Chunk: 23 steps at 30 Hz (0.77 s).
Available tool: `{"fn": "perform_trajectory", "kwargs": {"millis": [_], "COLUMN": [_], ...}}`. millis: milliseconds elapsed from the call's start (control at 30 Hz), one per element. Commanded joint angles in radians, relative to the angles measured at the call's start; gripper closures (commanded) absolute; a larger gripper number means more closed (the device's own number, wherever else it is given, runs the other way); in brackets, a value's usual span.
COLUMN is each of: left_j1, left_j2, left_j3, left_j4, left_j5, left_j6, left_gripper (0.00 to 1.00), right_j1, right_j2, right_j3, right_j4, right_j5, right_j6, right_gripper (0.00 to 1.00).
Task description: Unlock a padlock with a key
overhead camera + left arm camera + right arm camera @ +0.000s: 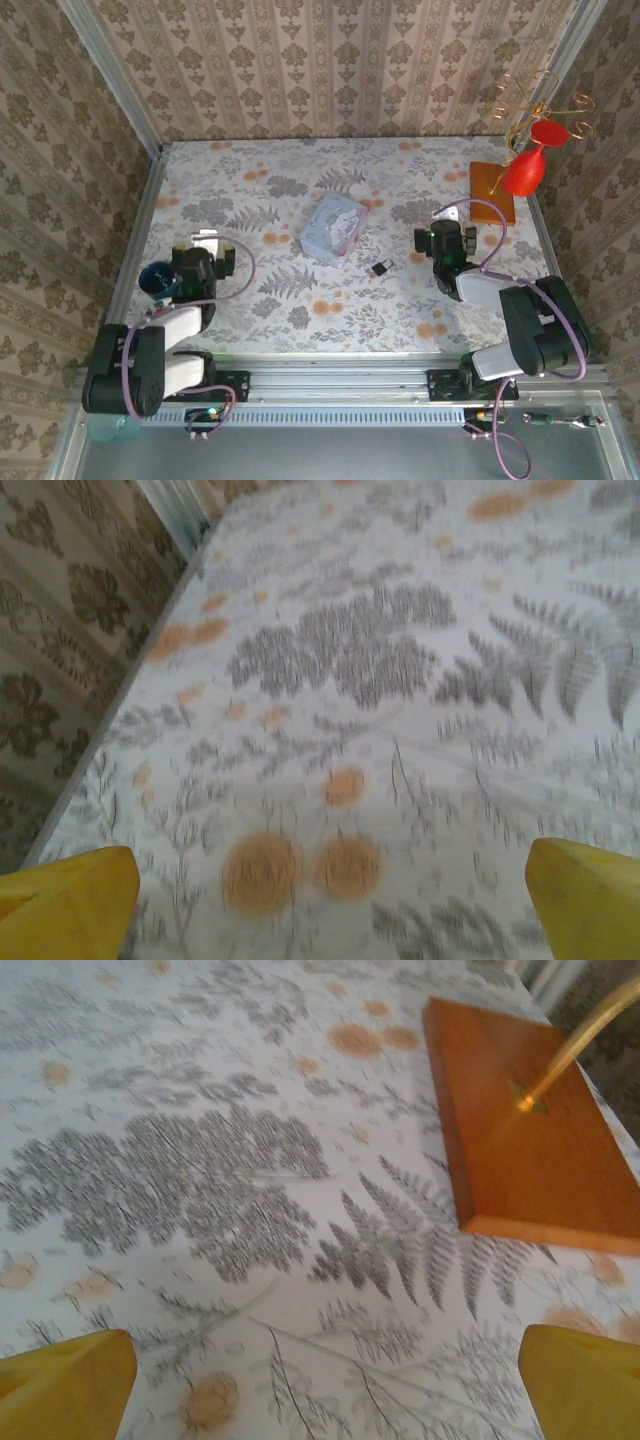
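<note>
pastel blue-pink tin [335, 230] sits mid desk [270, 300] on the floral fern-print cover, turned at an angle. it's the landmark here. padlock [381, 268], tiny and dark, lies flat on the cover just right of the tin and a bit nearer the arm bases, close to the tin but not touching. nothing is holding it. its shackle is too small to make out.

left arm [180, 330] reaches up the desk well left of the tin. left jaws released and spread wide: in the left wrist view the yellow fingertips [70, 900] sit at the two bottom corners with bare blurry fern print between them. they grasp nothing.

right arm [520, 310] is right of the tin, past the padlock. right jaws also released and wide apart, with yellow fingertips [65, 1380] at the bottom corners of the right wrist view and only the cover between them, so nothing is grasped.

orange wooden base [492, 190] lies far right of the tin, flat on the desk by the right wall. a brass wire stem [575, 1045] rises from it and carries a red ornament [525, 170] with curled wire above. in the right wrist view the base [530, 1150] lies ahead of the right jaws and to their right, apart from them.

dark blue round cup-like thing [155, 280] is far left of the tin, at the desk's left edge beside the left arm.

patterned wallpaper panels [330, 70] stand behind the tin and on both sides of the desk.
</note>
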Motion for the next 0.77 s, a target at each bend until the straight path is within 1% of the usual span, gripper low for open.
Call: {"fn": "perform_trajectory", "kwargs": {"millis": [0, 33, 67, 100, 133, 167, 233, 267, 300, 333, 367, 433, 467, 567, 667, 700, 733], "left_j1": [0.068, 0.085, 0.100, 0.106, 0.112, 0.114, 0.116, 0.115, 0.113, 0.114, 0.115, 0.115, 0.113, 0.113, 0.111, 0.112, 0.106], "left_j2": [0.085, 0.082, 0.095, 0.116, 0.131, 0.151, 0.284, 0.358, 0.360, 0.314, 0.306, 0.346, 0.327, 0.328, 0.329, 0.332, 0.328], "left_j3": [0.032, 0.064, 0.083, 0.099, 0.119, 0.121, 0.078, 0.060, 0.042, 0.045, 0.062, 0.086, 0.100, 0.145, 0.143, 0.140, 0.115], "left_j4": [0.223, 0.144, 0.135, 0.135, 0.115, 0.131, 0.351, 0.485, 0.506, 0.410, 0.380, 0.400, 0.331, 0.259, 0.267, 0.284, 0.329], "left_j5": [0.188, 0.230, 0.268, 0.287, 0.305, 0.318, 0.334, 0.321, 0.302, 0.282, 0.260, 0.268, 0.274, 0.214, 0.212, 0.224, 0.298], "left_j6": [-0.002, -0.032, -0.033, -0.039, -0.054, -0.070, -0.070, -0.068, -0.072, -0.091, -0.100, -0.083, -0.088, -0.107, -0.107, -0.099, -0.067], "left_gripper": [0.00, 0.00, 0.00, 0.00, 0.00, 0.00, 0.00, 0.00, 0.00, 0.00, 0.00, 0.00, 0.00, 0.00, 0.00, 0.00, 0.00], "right_j1": [-0.070, -0.122, -0.161, -0.182, -0.185, -0.184, -0.172, -0.166, -0.166, -0.166, -0.166, -0.166, -0.164, -0.171, -0.173, -0.168, -0.160], "right_j2": [0.034, 0.032, 0.055, 0.097, 0.094, 0.076, 0.088, 0.081, 0.087, 0.085, 0.082, 0.083, 0.084, 0.086, 0.083, 0.080, 0.075], "right_j3": [-0.016, -0.040, -0.073, -0.093, -0.091, -0.072, -0.074, -0.069, -0.071, -0.071, -0.069, -0.069, -0.071, -0.062, -0.063, -0.069, -0.085], "right_j4": [0.204, 0.239, 0.313, 0.399, 0.386, 0.315, 0.346, 0.320, 0.337, 0.331, 0.324, 0.326, 0.330, 0.315, 0.316, 0.323, 0.351], "right_j5": [-0.157, -0.257, -0.321, -0.336, -0.336, -0.346, -0.324, -0.311, -0.312, -0.312, -0.312, -0.312, -0.312, -0.331, -0.330, -0.310, -0.283], "right_j6": [-0.011, 0.016, 0.044, 0.061, 0.062, 0.058, 0.047, 0.047, 0.046, 0.046, 0.047, 0.046, 0.045, 0.049, 0.049, 0.048, 0.049], "right_gripper": [0.00, 0.00, 0.00, 0.00, 0.00, 0.00, 0.00, 0.00, 0.00, 0.00, 0.00, 0.00, 0.00, 0.00, 0.00, 0.00, 0.00]}}
